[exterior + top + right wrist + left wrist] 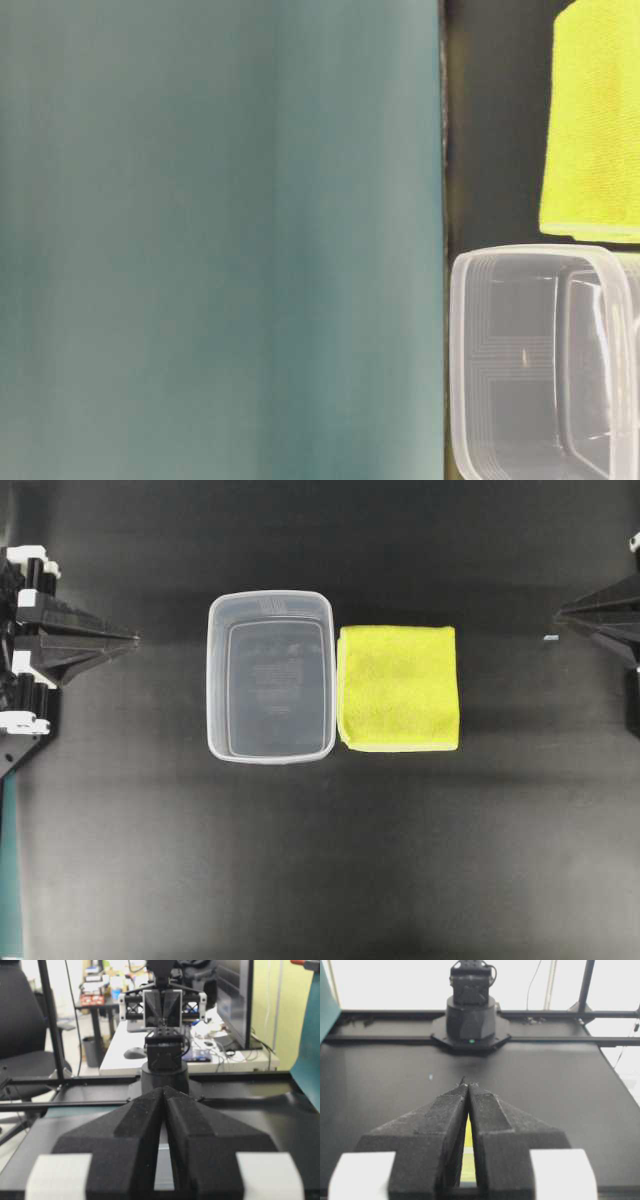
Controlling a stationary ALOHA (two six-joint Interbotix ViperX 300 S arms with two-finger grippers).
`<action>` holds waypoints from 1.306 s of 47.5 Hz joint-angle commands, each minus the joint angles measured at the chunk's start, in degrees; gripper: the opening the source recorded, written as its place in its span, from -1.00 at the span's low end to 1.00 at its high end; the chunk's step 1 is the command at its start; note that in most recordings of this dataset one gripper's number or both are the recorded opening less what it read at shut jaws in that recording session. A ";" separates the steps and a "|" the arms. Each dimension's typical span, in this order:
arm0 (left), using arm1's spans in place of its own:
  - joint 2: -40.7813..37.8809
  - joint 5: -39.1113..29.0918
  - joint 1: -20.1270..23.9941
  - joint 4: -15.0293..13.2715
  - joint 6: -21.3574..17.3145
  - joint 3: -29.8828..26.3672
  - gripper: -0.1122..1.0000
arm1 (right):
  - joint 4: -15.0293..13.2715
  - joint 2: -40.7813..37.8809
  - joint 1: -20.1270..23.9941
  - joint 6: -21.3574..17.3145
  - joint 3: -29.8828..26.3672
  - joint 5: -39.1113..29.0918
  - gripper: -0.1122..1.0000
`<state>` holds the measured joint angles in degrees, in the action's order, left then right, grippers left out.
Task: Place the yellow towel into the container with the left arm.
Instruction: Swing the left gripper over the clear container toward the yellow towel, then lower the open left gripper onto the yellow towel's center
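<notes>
Seen from overhead: left gripper [128,638] closed to a point at the left edge, holding nothing; most of the left arm cut off by the frame. Right gripper [562,611] likewise pinched shut and empty at the right edge, only its black tip and a little of the arm in view.

Between the 2 grippers, on the black tabletop [320,870]: translucent clear plastic rectangular container [270,676] with rounded corners and raised rim, nearer the left gripper yet well apart from it. Just beyond the container from that gripper, touching or nearly touching its far wall: folded square yellow towel [399,688], lying flat, outside the container, well apart from the right gripper too.

Table-level view largely blocked by a blurred teal panel [220,240]; only part of the container [540,360] and 1 cropped piece of the towel [595,120] left visible, no gripper at all.

Left wrist view: black textured fingers [440,1130] pressed together at the tips, a thin yellow sliver of towel [467,1160] glimpsed through the slit; container not made out here. Opposite arm's base [471,1015] straight ahead.

Right wrist view: fingers [135,1130] shut, towel hidden behind them, a sliver of the container showing through the slit; cluttered office desk [150,1050] beyond, shown in no other view.
</notes>
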<state>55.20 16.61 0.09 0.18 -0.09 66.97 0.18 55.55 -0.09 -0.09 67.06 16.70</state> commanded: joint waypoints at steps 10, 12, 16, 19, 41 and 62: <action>-4.75 -7.65 0.62 2.20 4.13 -9.76 -0.79 | 1.76 1.23 1.85 -4.48 0.00 -3.60 -0.80; -5.71 -9.32 0.53 2.11 4.31 -10.99 -0.79 | 1.76 1.76 2.11 -5.80 -0.18 -5.71 -0.80; -8.00 -12.74 0.53 2.20 4.48 -13.71 -0.79 | 1.76 2.72 2.55 -6.50 -0.44 -9.58 -0.80; -10.11 -15.29 0.53 2.20 4.48 -16.17 -0.79 | 1.76 3.34 2.72 -6.59 -0.53 -12.74 -0.80; -30.76 -31.99 0.62 2.29 3.08 -33.93 -0.79 | 1.67 9.05 2.64 -6.42 0.18 -21.53 -0.79; -54.49 -56.43 1.58 2.29 1.41 -57.66 0.40 | 0.70 12.48 2.99 -3.08 1.32 -23.82 0.54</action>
<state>4.31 -35.86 1.14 2.29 1.49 15.12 1.14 67.94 2.64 -3.78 69.08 -7.38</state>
